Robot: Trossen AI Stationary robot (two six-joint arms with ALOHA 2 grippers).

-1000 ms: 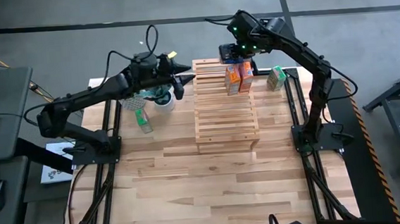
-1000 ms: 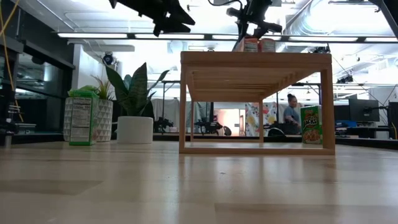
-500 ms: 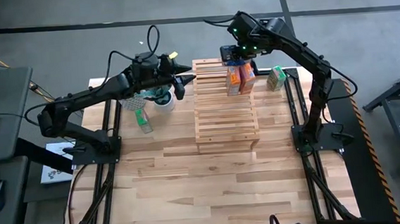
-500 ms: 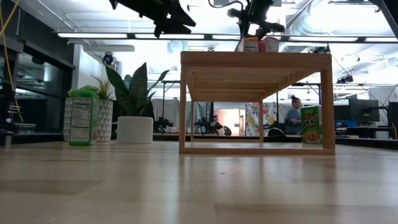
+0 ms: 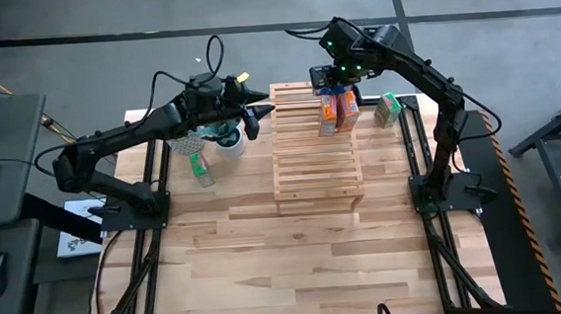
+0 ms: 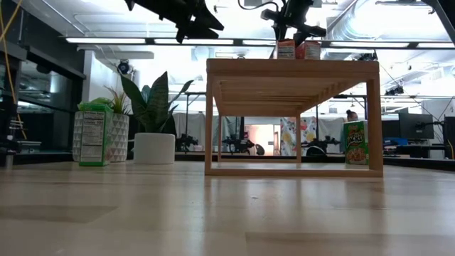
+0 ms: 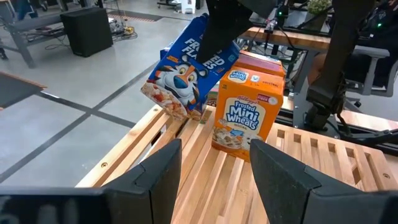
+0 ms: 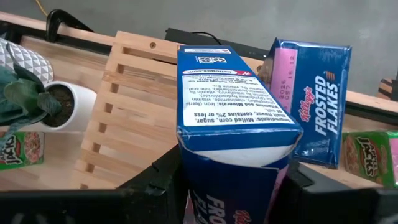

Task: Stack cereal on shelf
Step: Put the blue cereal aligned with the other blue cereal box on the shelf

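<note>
The shelf [image 5: 316, 164] stands mid-table, a slatted pale wooden rack. At its far end stand orange cereal boxes [image 5: 338, 113], one reading Mini Wheats [image 7: 245, 115]. Over that end my right gripper [image 5: 327, 80] is shut on a blue cereal box [image 7: 186, 65], which is tilted. A second blue box [image 8: 318, 109] shows just beside the held one. My left gripper [image 5: 256, 114] hovers open at the shelf's far left corner with nothing between its fingers. One green box [image 5: 199, 169] stands on the table left of the shelf, another [image 5: 388, 108] to its right. My right gripper pinches the blue box between its two fingers [image 8: 163, 180], one on each broad face, with the narrow printed side panel [image 8: 231, 93] between them. The fingers come slanting down from above onto the box's upper end [image 7: 214, 43]. The box hangs tilted; whether its low corner [image 7: 180, 113] touches the shelf cannot be told.
Two potted plants [image 5: 215, 134] stand on the table beside my left gripper. The near half of the shelf's top [image 5: 317, 179] is bare slats. The tabletop [image 5: 298, 265] spreads wide on the near side of the shelf.
</note>
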